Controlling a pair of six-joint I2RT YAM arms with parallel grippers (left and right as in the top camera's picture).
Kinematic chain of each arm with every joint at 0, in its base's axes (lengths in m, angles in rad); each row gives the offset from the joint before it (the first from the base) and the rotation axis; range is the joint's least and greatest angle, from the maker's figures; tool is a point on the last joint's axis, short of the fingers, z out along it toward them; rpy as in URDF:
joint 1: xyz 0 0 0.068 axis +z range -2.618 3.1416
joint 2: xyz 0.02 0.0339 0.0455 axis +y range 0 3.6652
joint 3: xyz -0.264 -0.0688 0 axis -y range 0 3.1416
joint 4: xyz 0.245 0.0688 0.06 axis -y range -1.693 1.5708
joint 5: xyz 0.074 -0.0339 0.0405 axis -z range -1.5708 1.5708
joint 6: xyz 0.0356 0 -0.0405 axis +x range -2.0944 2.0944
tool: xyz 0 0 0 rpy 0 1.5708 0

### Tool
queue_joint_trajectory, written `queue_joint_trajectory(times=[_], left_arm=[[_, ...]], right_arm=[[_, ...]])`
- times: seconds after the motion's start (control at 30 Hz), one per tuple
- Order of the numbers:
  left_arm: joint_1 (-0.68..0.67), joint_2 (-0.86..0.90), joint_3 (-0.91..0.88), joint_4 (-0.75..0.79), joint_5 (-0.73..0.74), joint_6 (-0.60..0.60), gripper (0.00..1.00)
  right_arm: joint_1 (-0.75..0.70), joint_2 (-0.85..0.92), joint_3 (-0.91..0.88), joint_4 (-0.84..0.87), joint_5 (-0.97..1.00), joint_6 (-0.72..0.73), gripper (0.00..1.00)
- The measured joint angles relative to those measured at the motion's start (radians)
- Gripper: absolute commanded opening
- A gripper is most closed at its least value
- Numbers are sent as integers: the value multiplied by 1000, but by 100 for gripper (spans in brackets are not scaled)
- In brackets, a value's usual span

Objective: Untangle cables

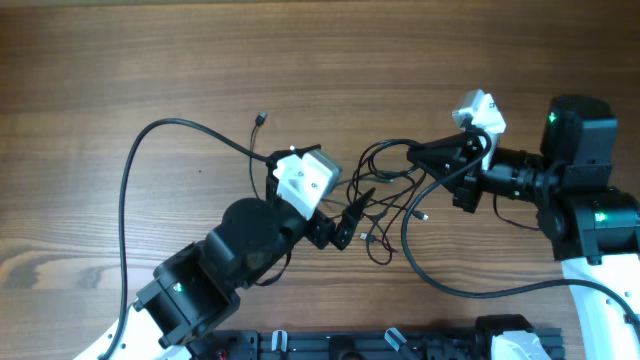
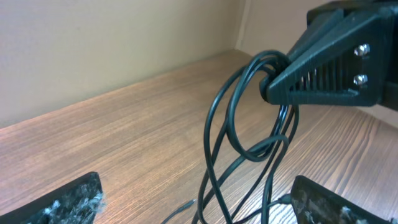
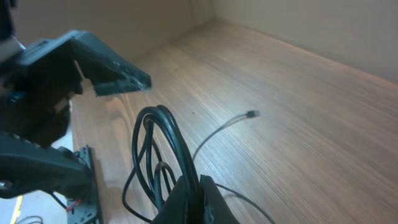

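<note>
The cables [image 1: 388, 185] are a bunch of thin black looped cords in the middle of the table. My right gripper [image 1: 415, 155] is shut on the top of several loops and holds them lifted; this shows in the right wrist view [image 3: 199, 193] and the left wrist view [image 2: 273, 87]. The loops [image 2: 249, 143] hang down between the open fingers of my left gripper [image 2: 196, 205], which touch nothing. In the overhead view the left gripper [image 1: 352, 215] sits at the bunch's lower left. One cord end with a small plug [image 1: 260, 118] lies apart on the wood, also seen from the right wrist [image 3: 252, 114].
A thick black arm cable [image 1: 135, 170] arcs over the left of the table. Another arm cable [image 1: 440, 280] loops at the front right. A thin black wire [image 1: 378, 255] lies under the bunch. A black rail [image 1: 350, 345] runs along the front edge.
</note>
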Motion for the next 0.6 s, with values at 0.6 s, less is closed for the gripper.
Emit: queue_joint_trajectory(times=[0.6], left_arm=[[79, -5, 0, 6, -20, 130, 93]], right_arm=[[0, 0, 0, 2, -316, -59, 4]])
